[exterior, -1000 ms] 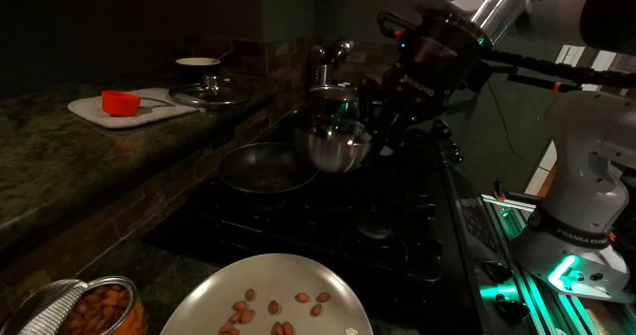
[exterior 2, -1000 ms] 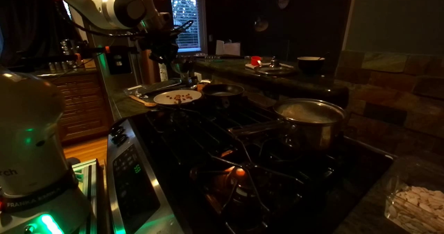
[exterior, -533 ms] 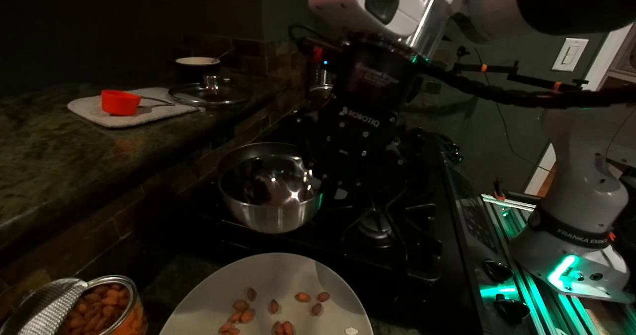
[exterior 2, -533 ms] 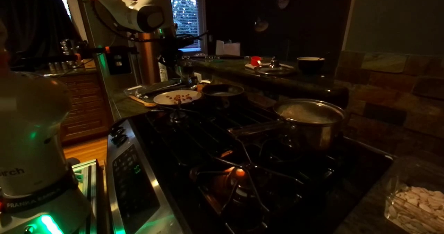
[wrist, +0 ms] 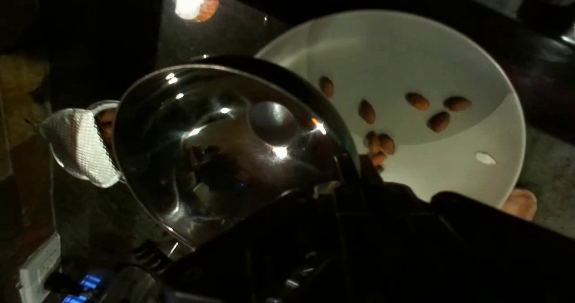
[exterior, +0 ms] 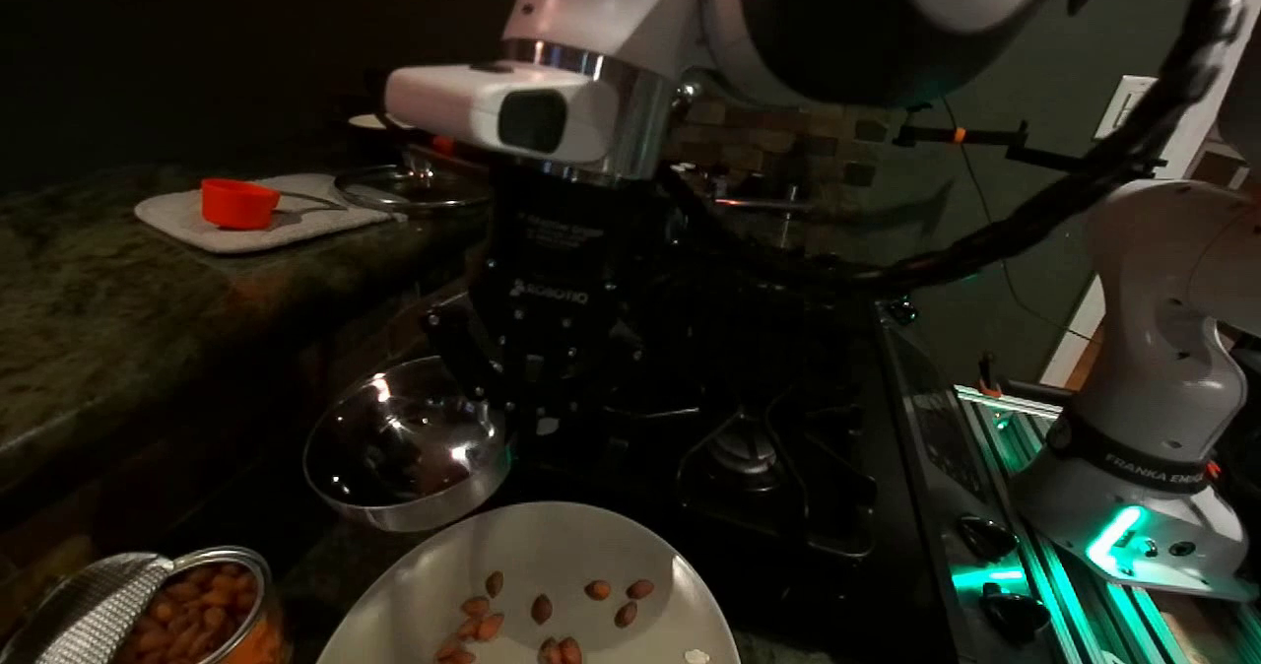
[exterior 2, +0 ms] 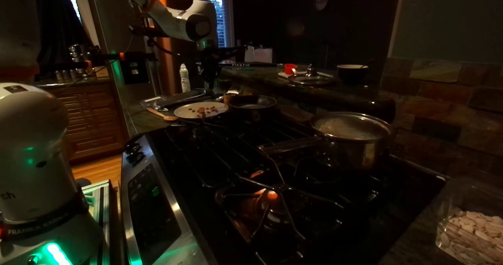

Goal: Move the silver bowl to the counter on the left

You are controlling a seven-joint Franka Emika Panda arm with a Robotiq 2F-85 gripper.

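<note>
The black Robotiq gripper (wrist: 356,171) has its jaws clamped on the rim of a round, shallow silver steel bowl (wrist: 215,150), one finger inside the wall and one outside; I can follow that grip in the wrist view, whereas in an exterior view the fingers sink into their own black shadow. The bowl is held just beside a broad, round off-white dish (exterior: 552,546), apart from the long counter of mottled greenish-brown polished stone (exterior: 99,329); whether its base touches anything, I cannot tell. In an exterior view dominated by the black stove top with grates (exterior 2: 192,166), it is too dim to make the bowl out, but I do see a dark round frying pan (exterior 2: 253,100) and a wooden spoon (exterior 2: 165,116) near the dish. The wrist view alone gives me the white wall outlet (wrist: 42,267). Brown almonds (exterior: 626,613) and a small white piece lie on the dish; more almonds fill a round, metal-rimmed container (exterior: 264,634), its textured silver lid (exterior: 128,595) bent up at the edge. A clear plastic tub (exterior 2: 443,239) holds pale, flat pieces, and a shiny long-handled steel pot (exterior 2: 365,155) sits on the stove. Up on the counter, a bright red cup (exterior: 238,203) rests on a pale, rounded-corner mat (exterior: 197,235), near a glass lid (exterior: 394,191) with a steel rim and knob. Farther along stands a dark bowl with a pale rim (exterior 2: 352,75), a utensil leaning in it.
</note>
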